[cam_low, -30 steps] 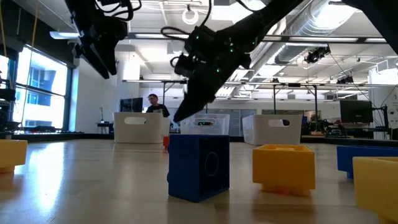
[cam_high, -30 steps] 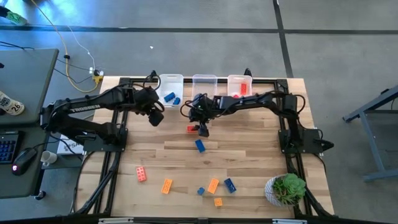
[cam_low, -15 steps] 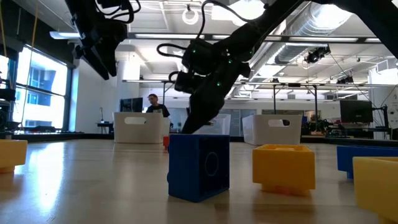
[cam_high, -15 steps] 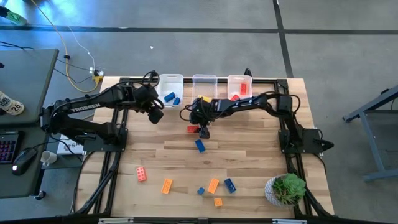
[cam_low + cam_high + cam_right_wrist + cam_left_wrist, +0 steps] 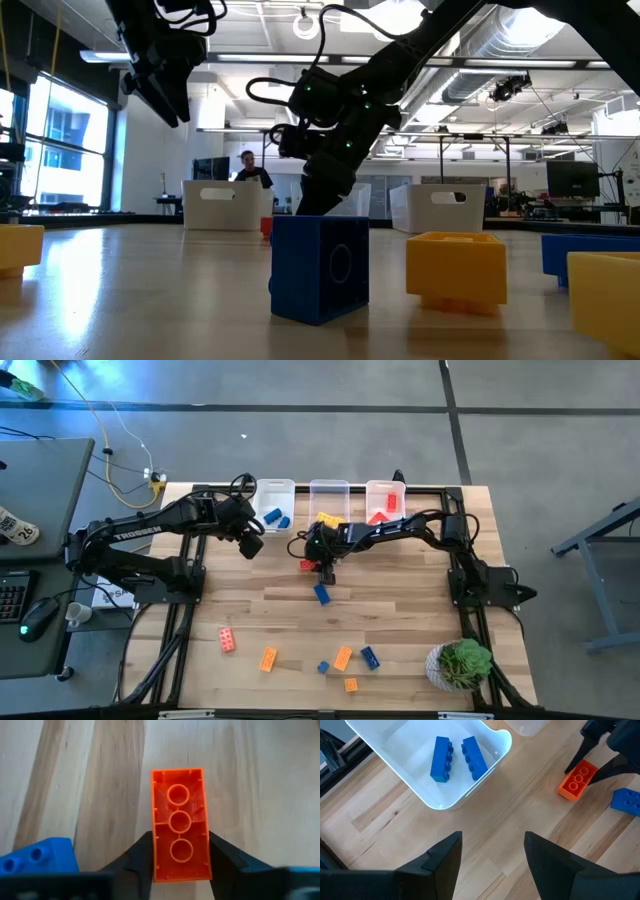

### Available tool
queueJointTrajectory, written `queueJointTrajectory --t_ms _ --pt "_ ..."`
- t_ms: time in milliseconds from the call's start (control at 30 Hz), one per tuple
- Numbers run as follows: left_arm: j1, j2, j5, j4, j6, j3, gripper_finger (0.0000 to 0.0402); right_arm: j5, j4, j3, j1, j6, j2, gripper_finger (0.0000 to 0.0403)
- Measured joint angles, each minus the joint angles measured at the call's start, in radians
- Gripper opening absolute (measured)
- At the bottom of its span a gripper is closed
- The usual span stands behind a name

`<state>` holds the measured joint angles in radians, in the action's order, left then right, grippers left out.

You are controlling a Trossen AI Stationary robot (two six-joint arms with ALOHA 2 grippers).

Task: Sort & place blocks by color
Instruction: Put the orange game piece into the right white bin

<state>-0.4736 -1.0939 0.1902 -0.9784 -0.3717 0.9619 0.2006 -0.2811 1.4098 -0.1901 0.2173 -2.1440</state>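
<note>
Right pincer [image 5: 180, 855] down at the bench [image 5: 400, 620], fingers [image 5: 141, 851] pressed against both long sides of an upside-down red block [image 5: 180, 824] lying in front of the three clear bins [image 5: 328, 492]. Left pincer [image 5: 492, 851] open, empty, hovering near the leftmost bin [image 5: 430, 795] with two blue blocks [image 5: 441, 759] inside. More blocks [image 5: 343, 658] scattered on the bench's near half; one blue block [image 5: 321, 593] just beside the gripped one.

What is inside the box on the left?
Two blue blocks lie side by side in the left bin. Nothing else shows in there. The left wrist view sees only part of the floor of it; nothing covers it.
</note>
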Motion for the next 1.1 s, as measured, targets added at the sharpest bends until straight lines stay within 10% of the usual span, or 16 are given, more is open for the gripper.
queueJointTrajectory --t_ms 1100 --pt "0.000 -0.001 -0.005 0.012 0.016 0.000 0.0200 -0.150 -0.248 -0.003 -0.100 -0.089 0.320 0.0109"
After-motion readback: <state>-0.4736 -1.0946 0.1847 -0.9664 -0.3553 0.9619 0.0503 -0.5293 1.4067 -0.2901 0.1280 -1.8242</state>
